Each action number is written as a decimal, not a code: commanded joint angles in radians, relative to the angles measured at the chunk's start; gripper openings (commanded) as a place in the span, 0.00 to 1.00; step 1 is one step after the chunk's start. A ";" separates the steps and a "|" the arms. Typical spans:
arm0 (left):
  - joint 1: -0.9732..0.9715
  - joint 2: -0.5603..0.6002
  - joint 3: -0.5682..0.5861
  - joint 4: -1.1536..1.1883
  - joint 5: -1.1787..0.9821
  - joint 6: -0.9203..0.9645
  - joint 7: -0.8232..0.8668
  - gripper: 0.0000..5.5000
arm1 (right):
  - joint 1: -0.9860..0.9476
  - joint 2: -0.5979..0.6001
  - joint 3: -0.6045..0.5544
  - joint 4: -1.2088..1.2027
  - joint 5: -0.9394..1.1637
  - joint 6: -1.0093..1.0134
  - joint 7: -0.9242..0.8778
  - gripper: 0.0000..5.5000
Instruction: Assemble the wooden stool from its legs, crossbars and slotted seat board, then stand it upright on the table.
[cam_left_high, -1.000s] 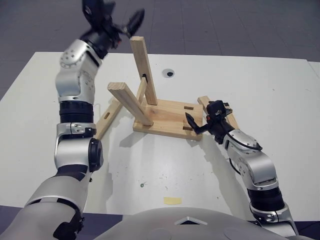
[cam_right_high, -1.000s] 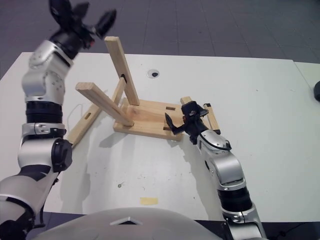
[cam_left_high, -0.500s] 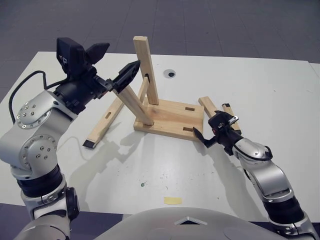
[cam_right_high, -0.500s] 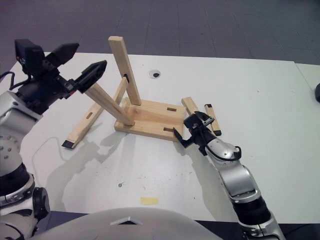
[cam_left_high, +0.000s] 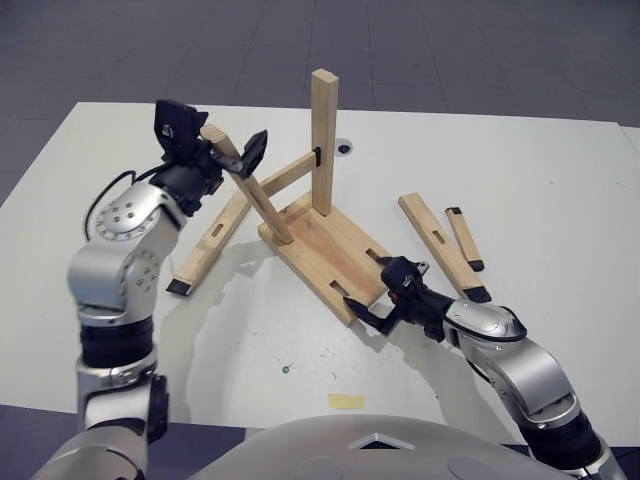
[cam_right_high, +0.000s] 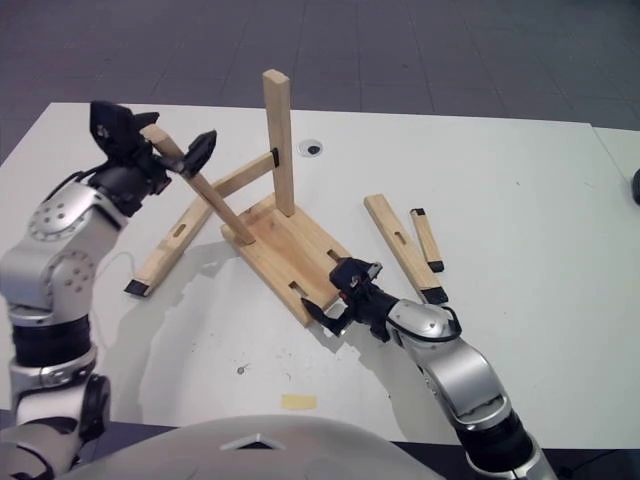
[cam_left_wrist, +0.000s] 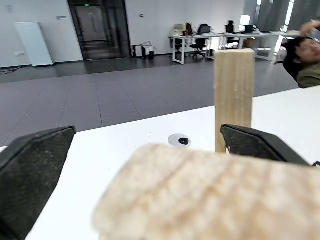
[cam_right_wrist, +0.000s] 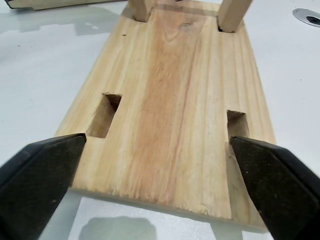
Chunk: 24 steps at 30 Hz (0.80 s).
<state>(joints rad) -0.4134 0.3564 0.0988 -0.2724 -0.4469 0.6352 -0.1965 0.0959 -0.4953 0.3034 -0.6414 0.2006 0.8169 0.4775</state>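
Note:
The slotted seat board (cam_left_high: 330, 255) lies flat on the white table (cam_left_high: 560, 180) and carries two legs. One leg (cam_left_high: 323, 140) stands upright, the other leg (cam_left_high: 252, 190) leans to the left, and a crossbar (cam_left_high: 290, 172) joins them. My left gripper (cam_left_high: 222, 150) is open, with the leaning leg's top end (cam_left_wrist: 215, 200) between its fingers. My right gripper (cam_left_high: 378, 290) is open at the board's near end (cam_right_wrist: 165, 125), one finger (cam_right_wrist: 40, 175) by each corner. The two near slots (cam_right_wrist: 102, 115) are vacant.
A loose leg (cam_left_high: 212, 235) with a black tip lies on the table left of the board. To the right lie another slotted leg (cam_left_high: 430, 235) and a shorter bar (cam_left_high: 465, 240). A round hole (cam_left_high: 343, 148) sits at the back, a yellow sticker (cam_left_high: 345, 401) near the front edge.
The board with its legs has swung round, its near end now pointing toward me. My right gripper moved nearer and leftward with that end. My left gripper came down around the leaning leg's top.

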 joint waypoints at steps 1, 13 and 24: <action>-0.071 -0.064 -0.023 0.076 0.025 -0.053 -0.001 0.98 | -0.009 -0.014 -0.033 0.008 0.023 0.014 0.016 0.98; -0.318 -0.183 -0.088 0.519 0.136 -0.304 -0.104 0.98 | -0.068 0.081 -0.138 0.031 0.145 0.027 0.005 0.98; -0.338 -0.211 -0.085 0.585 0.161 -0.374 -0.133 0.98 | -0.226 0.269 -0.540 0.226 0.263 -0.073 -0.230 0.98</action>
<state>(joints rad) -0.7519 0.1574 0.0140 0.3248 -0.2960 0.2639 -0.3180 -0.0940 -0.2229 -0.1304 -0.4836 0.4438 0.7515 0.2919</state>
